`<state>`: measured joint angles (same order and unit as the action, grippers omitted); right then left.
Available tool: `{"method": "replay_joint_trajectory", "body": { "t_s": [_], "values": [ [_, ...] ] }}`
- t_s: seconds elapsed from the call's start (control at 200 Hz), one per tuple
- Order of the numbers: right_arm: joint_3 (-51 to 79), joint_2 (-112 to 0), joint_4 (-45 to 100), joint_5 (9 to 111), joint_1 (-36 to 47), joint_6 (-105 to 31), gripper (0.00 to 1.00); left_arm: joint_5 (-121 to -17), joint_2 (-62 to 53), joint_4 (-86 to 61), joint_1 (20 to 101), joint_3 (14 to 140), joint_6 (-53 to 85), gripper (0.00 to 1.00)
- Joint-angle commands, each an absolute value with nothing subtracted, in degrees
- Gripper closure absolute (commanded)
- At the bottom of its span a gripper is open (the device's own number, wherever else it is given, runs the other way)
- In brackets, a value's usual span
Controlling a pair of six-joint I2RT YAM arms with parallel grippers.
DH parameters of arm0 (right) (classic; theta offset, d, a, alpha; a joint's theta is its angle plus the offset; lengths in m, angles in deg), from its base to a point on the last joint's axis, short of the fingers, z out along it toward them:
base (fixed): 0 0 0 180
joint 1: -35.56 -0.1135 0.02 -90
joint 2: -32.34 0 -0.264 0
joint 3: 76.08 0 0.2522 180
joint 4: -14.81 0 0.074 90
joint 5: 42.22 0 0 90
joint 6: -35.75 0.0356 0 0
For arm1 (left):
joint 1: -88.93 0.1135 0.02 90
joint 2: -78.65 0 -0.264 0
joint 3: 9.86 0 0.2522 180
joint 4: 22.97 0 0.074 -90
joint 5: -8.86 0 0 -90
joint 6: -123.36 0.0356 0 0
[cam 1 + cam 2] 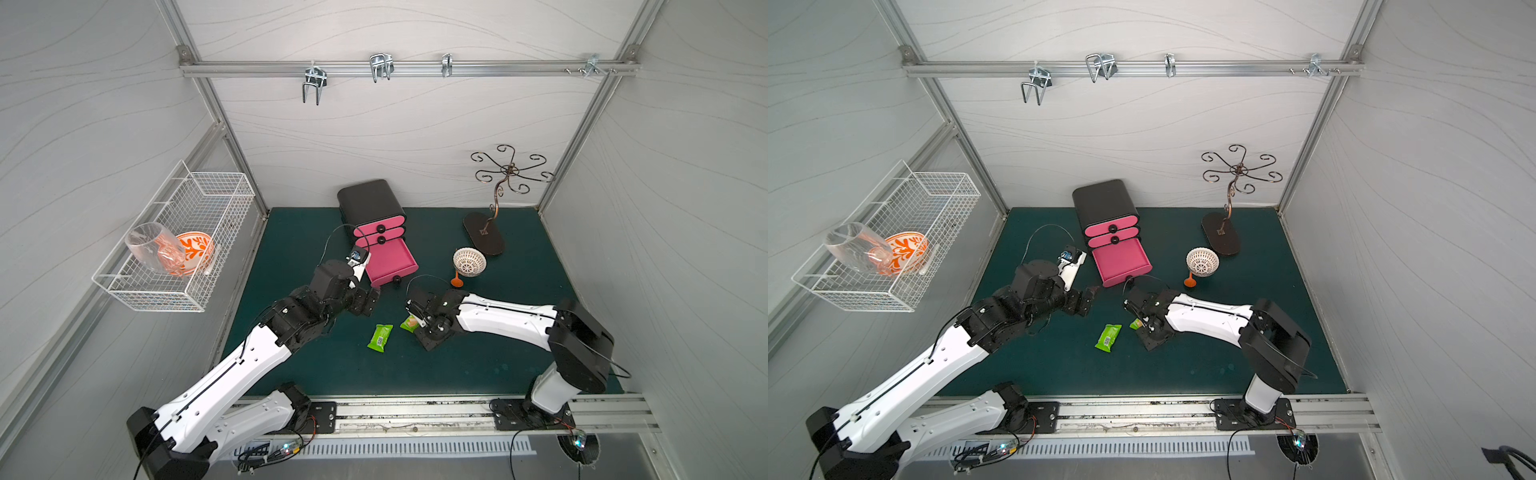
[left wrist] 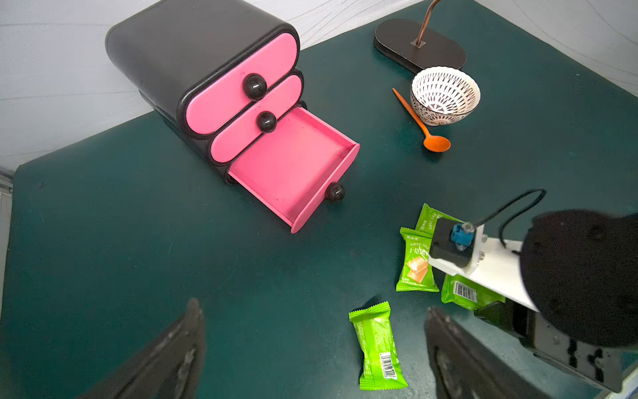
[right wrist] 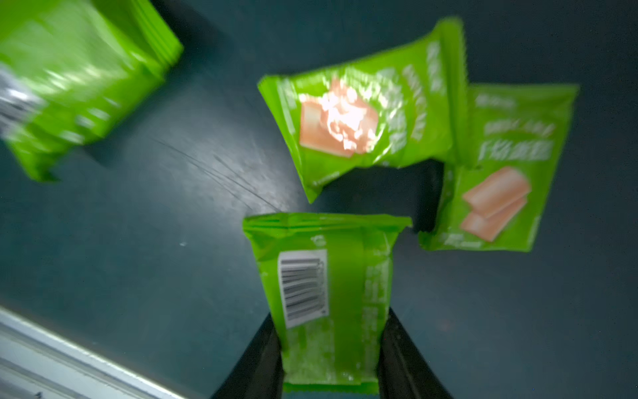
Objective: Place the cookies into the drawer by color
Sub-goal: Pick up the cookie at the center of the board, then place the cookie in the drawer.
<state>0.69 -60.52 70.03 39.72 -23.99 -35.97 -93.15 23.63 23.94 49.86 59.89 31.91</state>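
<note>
My right gripper [image 3: 331, 314] pinched a green packet [image 3: 324, 276], barcode up. My left gripper [image 2: 312, 307] hovered, jaws spread wide.

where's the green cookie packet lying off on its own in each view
Both top views: lone packet, front centre of the mat.
Left wrist: packet, barcode up, ahead of the left gripper.
Right wrist: packet, blurred, cut off by the frame.
Landmark: biscuit-picture packet, its nearest neighbour.
</note>
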Motion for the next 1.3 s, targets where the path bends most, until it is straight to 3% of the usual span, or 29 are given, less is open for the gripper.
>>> {"method": "replay_joint_trajectory", "body": {
  "t_s": [0.0, 0.18, 0.35, 0.885, 1.2, 1.295],
  "values": [
    [5.43, -56.46, 71.9, 37.0, -21.73, -38.21, 0.64, -93.79, 24.25, 22.43, 49.74, 60.29, 32.65, 0.01],
    [11.88, -56.98, 67.76, 39.74, -12.81, -41.58, 0.64, -93.8, 24.24, 22.88, 49.76, 60.79, 33.09, 0.01],
    [18.95, -64.91, 64.08, 41.1, -6.74, -46.6, 0.64, -94.0, 24.68, 23.93, 49.67, 61.16, 34.47, 0.01],
    [51.53, -97.99, 66.23, 43.87, -3.9, -50.14, 0.61, -94.63, 23.43, 27.44, 49.75, 63.67, 35.19, 0.01],
    [47.03, -92.4, 66.09, 41.46, -3.66, -48.98, 0.38, -92.84, 22.75, 25.6, 49.77, 63.34, 34.77, 0.01],
    [43.02, -87.6, 64.94, 41.1, -3.71, -48.65, 0.36, -92.74, 23.01, 25.38, 49.66, 62.81, 34.24, 0.01]
  ]
}}
